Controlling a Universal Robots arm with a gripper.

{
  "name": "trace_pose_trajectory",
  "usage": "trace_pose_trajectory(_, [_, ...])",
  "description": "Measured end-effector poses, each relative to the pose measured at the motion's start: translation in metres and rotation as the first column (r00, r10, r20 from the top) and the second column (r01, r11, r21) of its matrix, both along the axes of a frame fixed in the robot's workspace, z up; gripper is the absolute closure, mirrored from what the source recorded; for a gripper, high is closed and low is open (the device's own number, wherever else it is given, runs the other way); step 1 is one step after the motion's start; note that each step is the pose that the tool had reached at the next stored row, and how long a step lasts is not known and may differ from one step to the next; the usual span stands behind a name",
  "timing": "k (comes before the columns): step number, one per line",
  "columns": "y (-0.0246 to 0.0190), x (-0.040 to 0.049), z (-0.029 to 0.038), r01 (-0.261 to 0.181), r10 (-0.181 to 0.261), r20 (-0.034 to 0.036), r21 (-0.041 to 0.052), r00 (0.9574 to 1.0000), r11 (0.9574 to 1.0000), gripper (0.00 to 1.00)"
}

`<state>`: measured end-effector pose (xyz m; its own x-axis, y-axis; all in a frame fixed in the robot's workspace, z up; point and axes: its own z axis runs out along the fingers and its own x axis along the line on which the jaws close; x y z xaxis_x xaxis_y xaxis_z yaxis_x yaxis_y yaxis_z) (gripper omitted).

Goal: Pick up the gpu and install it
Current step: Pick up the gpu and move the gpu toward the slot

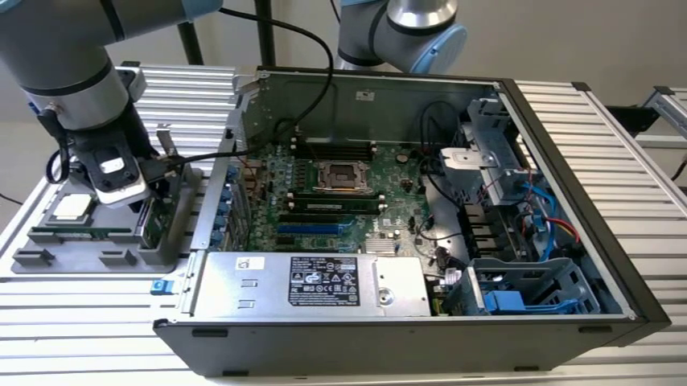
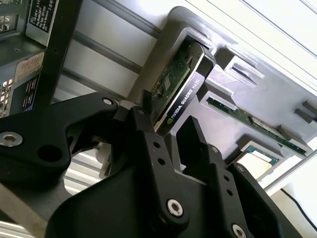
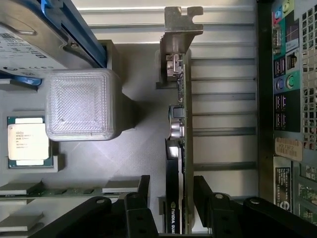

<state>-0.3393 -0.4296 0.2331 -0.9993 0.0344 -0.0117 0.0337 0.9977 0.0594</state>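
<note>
Hand: your black two-fingered hand (image 3: 173, 184) is spread, straddling the card.
Gpu: the thin green circuit-board gpu (image 3: 177, 119) stands on edge in the grey moulded holder (image 3: 133, 148), between your fingers (image 3: 202, 191).
Long axis: parallel to the finger faces, silver bracket (image 3: 181, 25) at the far end.

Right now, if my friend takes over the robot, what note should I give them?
The hand is open, low over the grey tray, with one finger on each side of the gpu, not clamped.
The gpu stands on edge in its tray slot, beside the open computer case.
Done: the hand is lined up on the card.
Left: the gpu is not lifted and not installed.
</note>
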Motion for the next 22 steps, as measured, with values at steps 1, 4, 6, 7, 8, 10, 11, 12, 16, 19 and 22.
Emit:
trace_pose_trajectory(1, [0.0000,0.0000,0.0000,0.000,0.000,-0.0001,-0.0001,1.0000,1.0000,0.00])
trace_pose_trajectory(4, [0.0000,0.0001,-0.0002,0.000,0.000,-0.0003,-0.0003,1.0000,1.0000,0.00])
trace_pose_trajectory(6, [0.0000,0.0002,-0.0005,0.003,-0.003,-0.0001,-0.0002,1.0000,1.0000,0.00])
trace_pose_trajectory(7, [0.0000,0.0002,-0.0007,0.006,-0.006,-0.0002,-0.0001,1.0000,1.0000,0.00])
trace_pose_trajectory(8, [0.0000,0.0002,-0.0008,0.009,-0.009,-0.0002,-0.0002,1.0000,1.0000,0.00])
trace_pose_trajectory(10, [0.0000,0.0002,-0.0012,0.015,-0.015,-0.0001,-0.0001,0.9999,0.9999,0.00])
trace_pose_trajectory(11, [0.0000,0.0002,-0.0012,0.017,-0.017,-0.0002,-0.0001,0.9999,0.9999,0.00])
trace_pose_trajectory(12, [-0.0001,0.0002,-0.0012,0.018,-0.018,-0.0002,-0.0002,0.9998,0.9998,0.00])
trace_pose_trajectory(16, [0.0000,0.0001,-0.0013,0.018,-0.018,-0.0001,-0.0001,0.9998,0.9998,0.00])
trace_pose_trajectory(19, [0.0000,0.0001,-0.0013,0.019,-0.019,-0.0001,-0.0001,0.9998,0.9998,0.00])
trace_pose_trajectory(22, [0.0000,0.0002,-0.0022,0.018,-0.018,0.0001,0.0001,0.9998,0.9998,0.00])
